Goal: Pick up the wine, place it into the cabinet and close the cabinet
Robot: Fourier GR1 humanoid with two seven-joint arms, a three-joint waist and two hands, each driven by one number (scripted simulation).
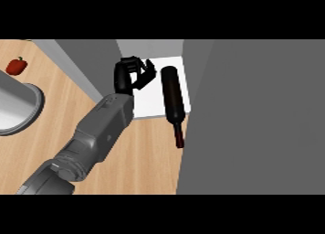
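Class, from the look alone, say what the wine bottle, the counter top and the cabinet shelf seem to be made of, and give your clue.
Wine bottle: probably dark glass, very dark and smooth with a reddish neck end.
Counter top: looks like light wood, tan with fine grain lines, matt.
Cabinet shelf: plain white, flat and matt, perhaps painted board; the look leaves it open.

The wine bottle [172,98] lies on its side on the white cabinet floor [152,103], neck poking out over the wooden counter [141,155], hard against the big grey cabinet door [259,119] at the right. One grey forearm reaches up from the lower left, its black hand [132,74] just left of the bottle, fingers curled, holding nothing, a gap between them. Far left, a red pepper [16,66] sits above a round metal rim [32,109].
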